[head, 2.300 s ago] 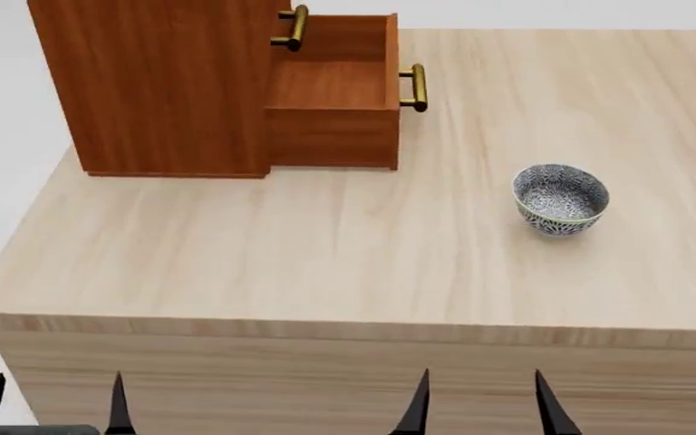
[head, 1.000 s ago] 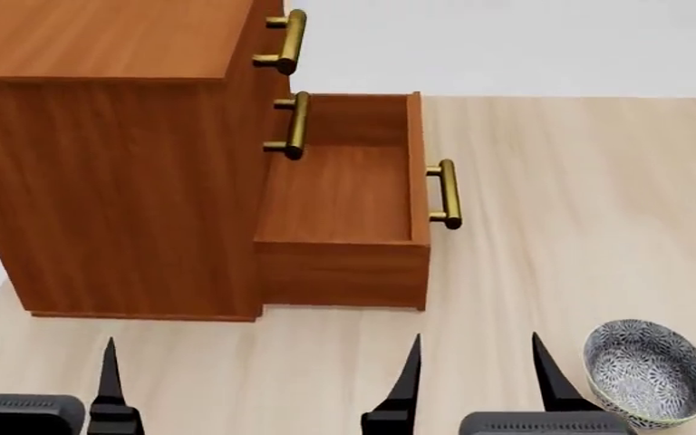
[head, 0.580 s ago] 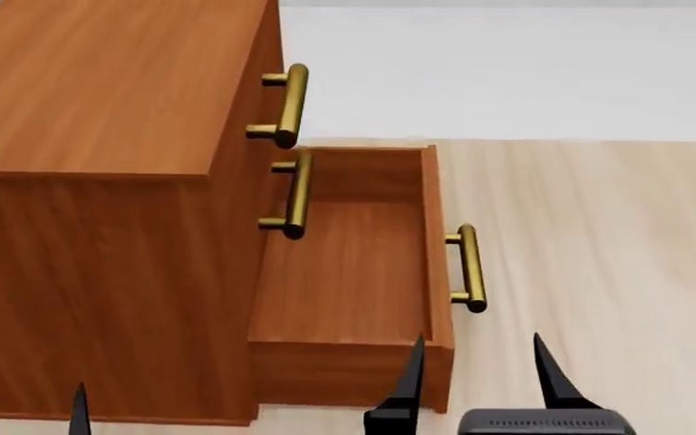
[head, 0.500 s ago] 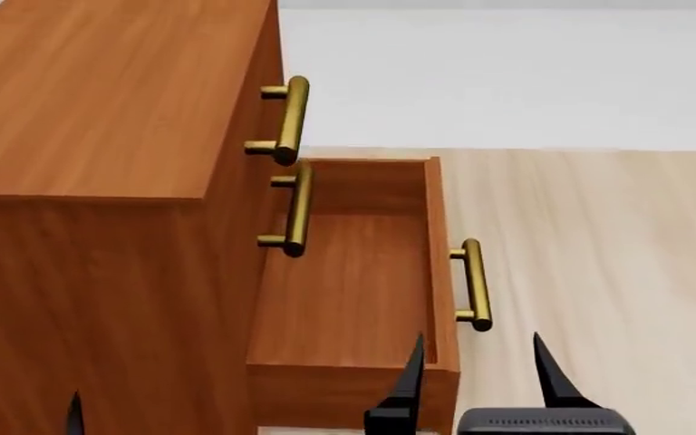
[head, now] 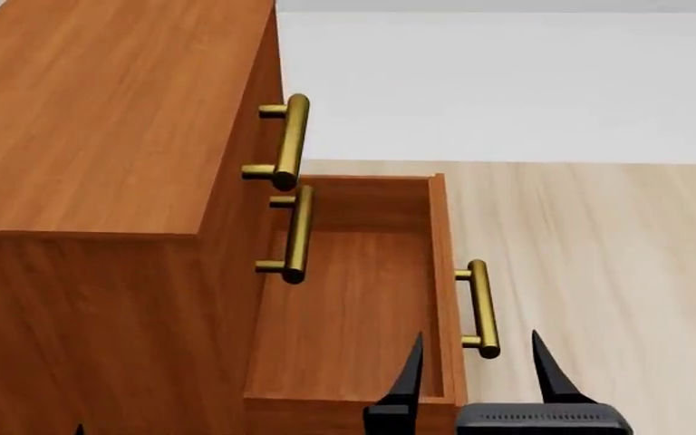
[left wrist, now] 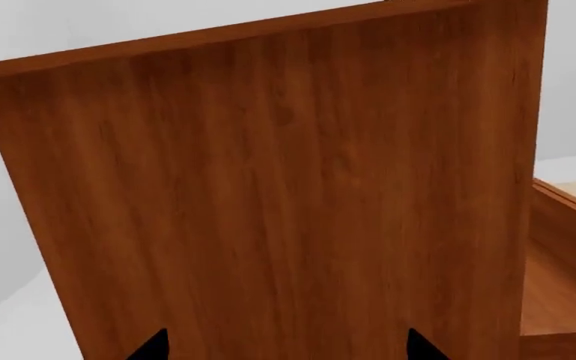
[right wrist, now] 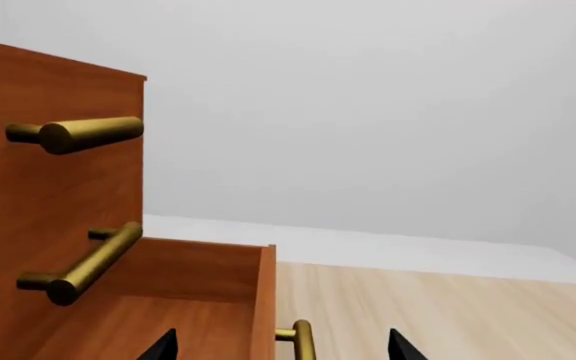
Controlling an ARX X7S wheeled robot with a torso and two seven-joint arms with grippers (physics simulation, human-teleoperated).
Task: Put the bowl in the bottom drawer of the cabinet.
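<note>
The bowl is out of view. The reddish-brown cabinet [head: 106, 118] fills the left of the head view. Its bottom drawer [head: 348, 308] stands pulled out and holds nothing; its brass handle [head: 481, 308] faces right. My right gripper [head: 477, 337] is open and empty, its two black fingertips straddling the drawer's front panel and handle [right wrist: 303, 337]. In the right wrist view the right gripper [right wrist: 282, 336] looks along the drawer front. My left gripper [left wrist: 286, 337] is open and empty, close to the cabinet's side wall [left wrist: 268, 187].
Brass handles of the two upper drawers [head: 287, 140] [head: 297, 234] stick out over the open drawer. The pale wooden table [head: 590, 236] stretches to the right of the drawer, with a white floor beyond.
The head view has closed in on the cabinet and open drawer. The bowl slid out of view at the lower right. Both grippers stay open and empty.
</note>
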